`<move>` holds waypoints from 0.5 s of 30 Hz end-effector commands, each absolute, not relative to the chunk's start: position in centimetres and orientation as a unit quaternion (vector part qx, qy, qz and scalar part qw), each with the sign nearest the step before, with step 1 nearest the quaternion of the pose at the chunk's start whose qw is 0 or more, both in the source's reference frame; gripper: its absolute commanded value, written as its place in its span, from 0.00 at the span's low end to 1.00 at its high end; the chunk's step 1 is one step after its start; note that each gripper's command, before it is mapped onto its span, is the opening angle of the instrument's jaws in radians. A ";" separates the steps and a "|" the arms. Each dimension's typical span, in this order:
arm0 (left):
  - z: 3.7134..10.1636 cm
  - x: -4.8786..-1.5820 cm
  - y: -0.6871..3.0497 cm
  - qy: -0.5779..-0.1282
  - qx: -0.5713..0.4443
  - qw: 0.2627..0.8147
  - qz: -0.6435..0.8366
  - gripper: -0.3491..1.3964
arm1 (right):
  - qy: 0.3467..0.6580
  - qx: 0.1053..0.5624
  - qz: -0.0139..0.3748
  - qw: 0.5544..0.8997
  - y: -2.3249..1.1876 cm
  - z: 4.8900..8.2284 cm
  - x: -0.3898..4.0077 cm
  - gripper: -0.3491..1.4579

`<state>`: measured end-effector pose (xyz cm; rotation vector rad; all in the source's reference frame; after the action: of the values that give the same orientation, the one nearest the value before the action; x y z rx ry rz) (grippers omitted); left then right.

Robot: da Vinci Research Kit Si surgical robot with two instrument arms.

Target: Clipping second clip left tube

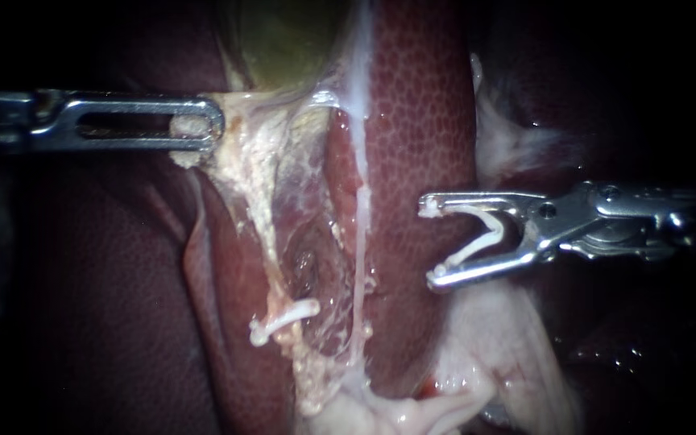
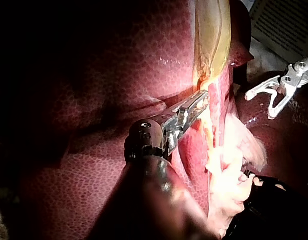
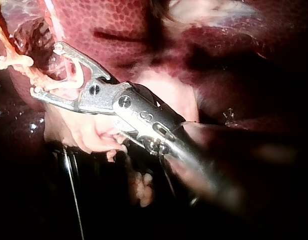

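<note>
One clip (image 1: 495, 228) in right instrument's (image 1: 430, 243) jaws, apart from left tube (image 1: 259, 217)

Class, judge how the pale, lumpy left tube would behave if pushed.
Probably floppy: the pale lumpy left tube looks taut only where my left instrument grips pale tissue. Likely slippery: it glistens. Perhaps fragile: ragged webbing flanks it, so my right instrument's open white clip should approach gently.

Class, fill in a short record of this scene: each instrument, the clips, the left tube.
Left instrument: jaws shut on whitish tissue beside the gallbladder
Right instrument: jaws wide apart, holding a loaded clip between them
Left tube: one placed clip across it
Task status: loaded clip not yet on the left tube, well apart from it
</note>
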<state>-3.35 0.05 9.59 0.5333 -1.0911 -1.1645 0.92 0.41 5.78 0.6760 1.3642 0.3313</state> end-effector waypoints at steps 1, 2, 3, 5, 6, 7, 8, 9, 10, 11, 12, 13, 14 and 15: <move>9.59 -3.35 0.05 -0.483 0.236 0.667 -0.516 0.00 | 0.617 0.305 0.148 0.710 0.39 5.79 0.96 0.52; 9.59 -3.35 0.05 -0.483 0.236 0.667 -0.516 0.00 | 0.617 0.306 0.146 0.710 0.36 5.81 1.01 0.52; 9.59 -3.36 0.05 -0.483 0.236 0.667 -0.516 0.00 | 0.619 0.305 0.141 0.710 0.32 5.84 1.08 0.52; 9.59 -3.36 0.05 -0.483 0.236 0.667 -0.516 0.00 | 0.619 0.308 0.139 0.709 0.26 5.89 1.20 0.52; 9.59 -3.36 0.05 -0.483 0.236 0.667 -0.516 0.00 | 0.619 0.310 0.139 0.708 0.23 5.91 1.26 0.52; 9.59 -3.36 0.05 -0.483 0.236 0.667 -0.516 0.00 | 0.620 0.310 0.137 0.708 0.19 5.95 1.34 0.52; 9.59 -3.36 0.05 -0.483 0.236 0.667 -0.516 0.00 | 0.619 0.311 0.139 0.708 0.16 5.98 1.41 0.52; 9.59 -3.37 0.05 -0.483 0.236 0.667 -0.516 0.00 | 0.619 0.313 0.138 0.707 0.13 6.01 1.47 0.52; 9.59 -3.37 0.04 -0.483 0.236 0.667 -0.516 0.00 | 0.619 0.315 0.138 0.706 0.09 6.05 1.55 0.52; 9.59 -3.37 0.04 -0.483 0.236 0.667 -0.516 0.00 | 0.619 0.316 0.139 0.705 0.06 6.09 1.60 0.52; 9.59 -3.37 0.04 -0.483 0.235 0.667 -0.516 0.00 | 0.619 0.318 0.140 0.704 0.04 6.12 1.66 0.52; 9.59 -3.38 0.04 -0.483 0.235 0.667 -0.517 0.00 | 0.619 0.319 0.141 0.704 0.00 6.16 1.73 0.52; 9.59 -3.38 0.04 -0.483 0.235 0.667 -0.517 0.00 | 0.619 0.319 0.139 0.704 -0.02 6.19 1.77 0.52; 9.59 -3.38 0.04 -0.483 0.235 0.667 -0.517 0.00 | 0.618 0.320 0.141 0.704 -0.04 6.21 1.82 0.52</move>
<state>-3.38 0.04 9.59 0.5308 -1.0912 -1.1659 1.87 -0.06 6.25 0.7123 1.3751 0.3137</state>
